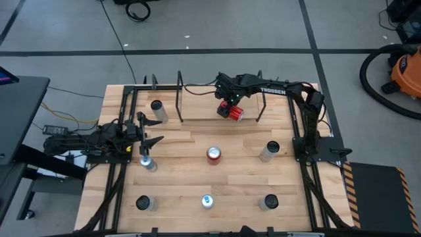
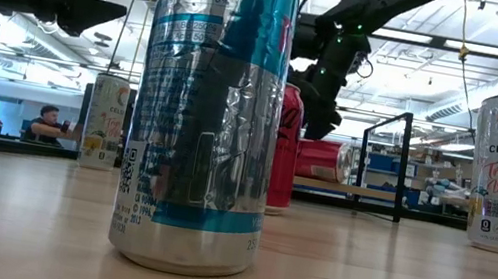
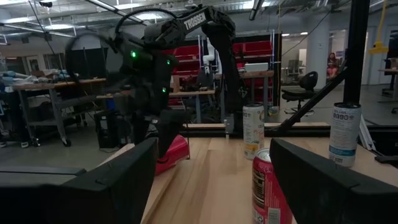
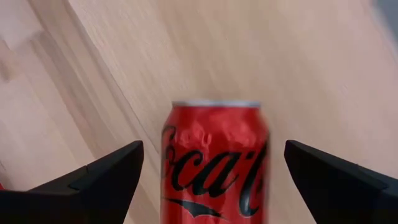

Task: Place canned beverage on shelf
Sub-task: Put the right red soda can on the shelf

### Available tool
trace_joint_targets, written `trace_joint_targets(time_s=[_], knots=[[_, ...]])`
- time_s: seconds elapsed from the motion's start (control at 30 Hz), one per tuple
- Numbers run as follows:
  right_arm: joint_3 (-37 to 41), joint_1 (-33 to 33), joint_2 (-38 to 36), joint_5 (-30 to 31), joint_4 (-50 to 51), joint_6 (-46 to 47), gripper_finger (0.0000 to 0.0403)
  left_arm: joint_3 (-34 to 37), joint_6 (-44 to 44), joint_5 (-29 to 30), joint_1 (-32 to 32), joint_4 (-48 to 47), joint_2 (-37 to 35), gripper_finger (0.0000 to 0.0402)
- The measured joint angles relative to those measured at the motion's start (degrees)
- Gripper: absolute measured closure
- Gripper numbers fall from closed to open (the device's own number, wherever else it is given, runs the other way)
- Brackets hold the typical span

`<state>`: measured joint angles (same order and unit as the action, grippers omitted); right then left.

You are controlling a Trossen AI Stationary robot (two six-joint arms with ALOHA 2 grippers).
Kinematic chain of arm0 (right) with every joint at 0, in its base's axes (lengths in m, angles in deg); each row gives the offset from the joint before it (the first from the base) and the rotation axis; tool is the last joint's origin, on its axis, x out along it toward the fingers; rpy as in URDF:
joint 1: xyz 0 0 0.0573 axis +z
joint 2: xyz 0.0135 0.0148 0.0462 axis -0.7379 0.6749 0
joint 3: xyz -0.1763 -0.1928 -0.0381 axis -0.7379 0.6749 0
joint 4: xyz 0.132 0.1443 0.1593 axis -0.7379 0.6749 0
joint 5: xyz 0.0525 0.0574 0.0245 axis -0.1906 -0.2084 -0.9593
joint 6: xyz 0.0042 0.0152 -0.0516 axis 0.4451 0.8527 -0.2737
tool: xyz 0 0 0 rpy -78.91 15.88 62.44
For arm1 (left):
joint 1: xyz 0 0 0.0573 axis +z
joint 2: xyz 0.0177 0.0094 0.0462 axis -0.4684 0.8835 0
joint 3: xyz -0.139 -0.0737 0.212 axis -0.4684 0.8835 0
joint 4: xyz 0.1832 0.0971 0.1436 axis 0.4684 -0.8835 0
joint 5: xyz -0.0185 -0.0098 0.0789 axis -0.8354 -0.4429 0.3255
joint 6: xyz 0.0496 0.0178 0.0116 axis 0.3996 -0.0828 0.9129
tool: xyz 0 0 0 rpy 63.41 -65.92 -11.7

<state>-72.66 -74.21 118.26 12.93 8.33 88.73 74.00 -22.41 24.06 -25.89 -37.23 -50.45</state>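
Observation:
The red Coca-Cola can (image 1: 232, 112) lies on its side on the light wood board of the shelf (image 1: 180, 99) at the table's far middle. It also shows in the low view (image 2: 323, 159) and in the right wrist view (image 4: 214, 163). My right gripper (image 1: 226, 103) is open just above it. Its fingers stand wide on either side of the can with a gap on each side. My left gripper (image 1: 150, 131) is open and empty at the table's left side, pointing toward the right.
A silver can (image 1: 158, 109) stands left of the shelf. A red can (image 1: 214, 155) stands mid-table, a silver one (image 1: 270, 151) to its right, and one (image 1: 148, 162) just near of my left gripper. Three more cans stand along the near edge (image 1: 207, 201).

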Motion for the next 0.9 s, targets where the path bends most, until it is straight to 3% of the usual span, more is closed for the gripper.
trace_joint_targets(time_s=[0.27,0.5,0.73,0.9], knots=[[0.0,0.3,3.9,0.3,1.2,0.8,0.0024,0.0,-0.2,0.0,0.0,-0.8,0.0,0.0086],[0.0,0.4,3.9,0.3,1.2,0.8,0.0095,0.0,-0.3,0.0,0.0,-0.9,0.0,0.0086],[-0.8,1.3,4.1,0.3,1.5,0.7,0.0095,0.0,-0.3,0.0,0.0,-0.9,0.0,0.0086],[-6.1,2.1,4.2,0.3,0.8,-0.1,0.0095,0.0,-0.2,0.0,0.0,-0.9,0.0,0.0086]])
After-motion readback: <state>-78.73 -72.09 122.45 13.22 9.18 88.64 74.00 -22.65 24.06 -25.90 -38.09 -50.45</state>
